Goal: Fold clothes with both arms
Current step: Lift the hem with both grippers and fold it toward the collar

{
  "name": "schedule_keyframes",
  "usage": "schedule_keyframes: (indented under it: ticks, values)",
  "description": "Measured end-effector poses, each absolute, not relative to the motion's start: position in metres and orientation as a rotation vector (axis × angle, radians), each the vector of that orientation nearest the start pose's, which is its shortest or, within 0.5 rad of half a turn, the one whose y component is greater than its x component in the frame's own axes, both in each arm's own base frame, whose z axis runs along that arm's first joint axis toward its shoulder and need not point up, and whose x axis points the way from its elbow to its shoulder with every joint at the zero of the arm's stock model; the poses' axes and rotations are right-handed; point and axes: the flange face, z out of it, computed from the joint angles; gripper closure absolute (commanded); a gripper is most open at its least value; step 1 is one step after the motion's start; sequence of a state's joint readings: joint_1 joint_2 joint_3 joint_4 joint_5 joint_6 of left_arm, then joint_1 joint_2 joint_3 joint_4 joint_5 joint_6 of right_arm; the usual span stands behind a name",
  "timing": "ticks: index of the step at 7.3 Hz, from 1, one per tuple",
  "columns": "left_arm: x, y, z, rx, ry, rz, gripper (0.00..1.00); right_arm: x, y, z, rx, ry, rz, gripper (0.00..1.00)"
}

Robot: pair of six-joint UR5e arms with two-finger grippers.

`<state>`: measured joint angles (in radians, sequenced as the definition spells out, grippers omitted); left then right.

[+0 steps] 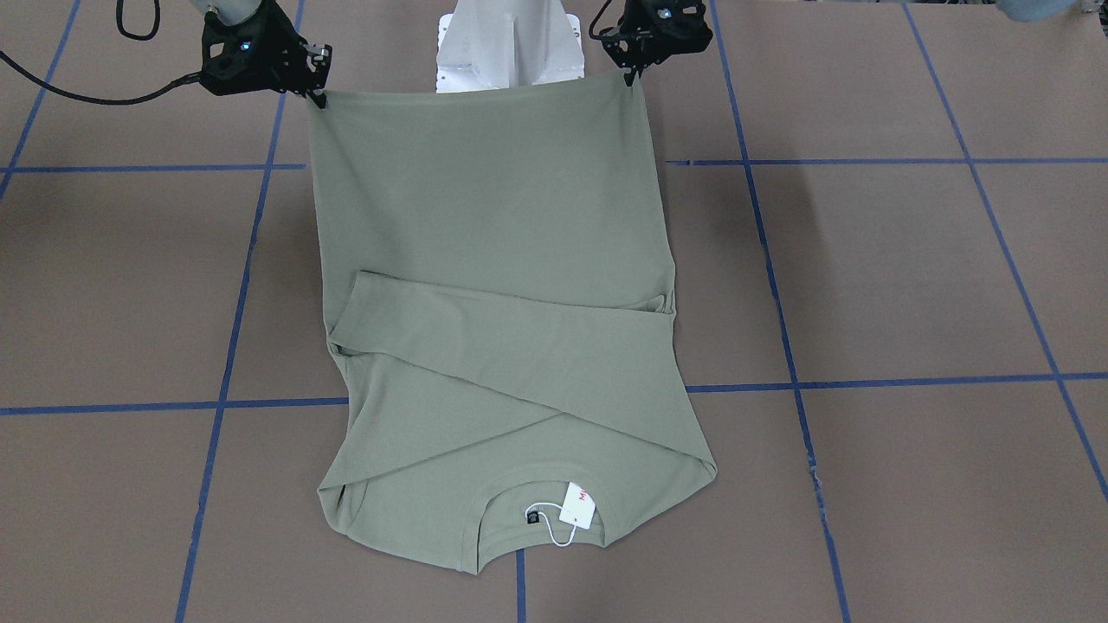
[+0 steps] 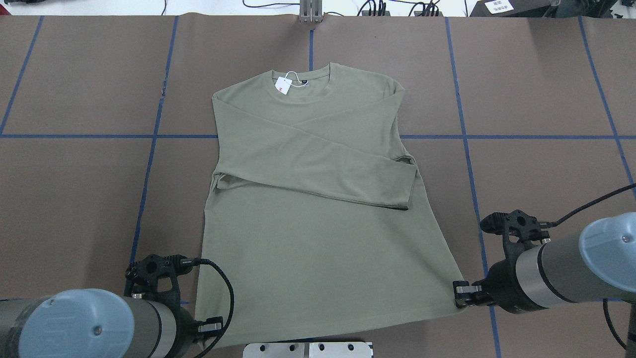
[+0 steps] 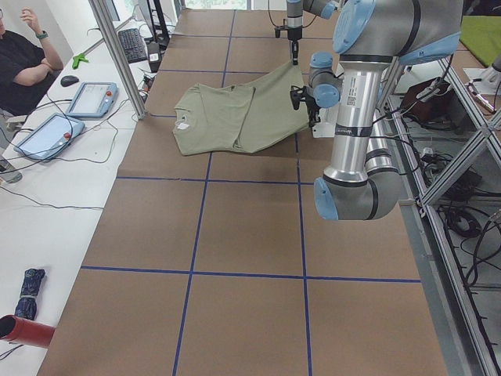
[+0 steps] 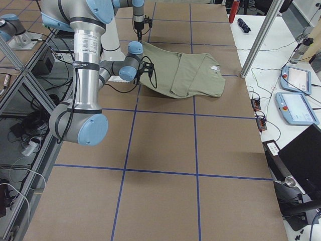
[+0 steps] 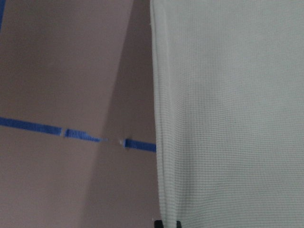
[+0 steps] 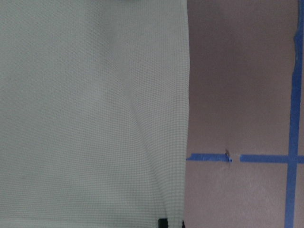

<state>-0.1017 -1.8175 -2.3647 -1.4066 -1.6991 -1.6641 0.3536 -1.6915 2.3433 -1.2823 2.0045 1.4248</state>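
The sage-green shirt (image 1: 493, 260) lies front up on the brown table, both sleeves folded across the chest, collar and white-and-red hang tag (image 1: 578, 506) at the far end from the robot. My left gripper (image 1: 636, 76) is shut on one bottom hem corner; it also shows in the overhead view (image 2: 208, 330). My right gripper (image 1: 316, 93) is shut on the other hem corner, seen too in the overhead view (image 2: 459, 293). The side views show the hem (image 3: 293, 78) held raised off the table. Each wrist view shows cloth (image 5: 228, 114) (image 6: 90, 114) running up from the fingertips.
The white pedestal base (image 1: 506, 43) stands just behind the raised hem. Blue tape lines (image 1: 866, 162) cross the brown table cover (image 1: 909, 277). An operator (image 3: 23, 63) sits at a side desk with tablets (image 3: 90, 98). A red cylinder (image 3: 23, 330) lies off the table's left end.
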Motion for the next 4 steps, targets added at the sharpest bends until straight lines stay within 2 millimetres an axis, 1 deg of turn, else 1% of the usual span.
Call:
schedule_keyframes:
  ticks: [1, 2, 3, 4]
  values:
    - [0.419, -0.155, 0.213, -0.127, 0.893, -0.106, 1.00, -0.332, -0.217, 0.316, -0.190, -1.003, -0.032, 1.00]
    - [0.417, -0.153, 0.207, -0.130, 0.903, -0.100, 1.00, -0.331, -0.220, 0.317, -0.197, -1.005, -0.029, 1.00]
    - [0.419, -0.163, 0.207, -0.117, 0.902, -0.119, 1.00, -0.331, -0.235, 0.318, -0.180, -1.007, -0.001, 1.00]
    - [0.418, -0.192, 0.209, -0.075, 0.893, -0.155, 1.00, -0.331, -0.259, 0.316, -0.146, -1.021, 0.041, 1.00]
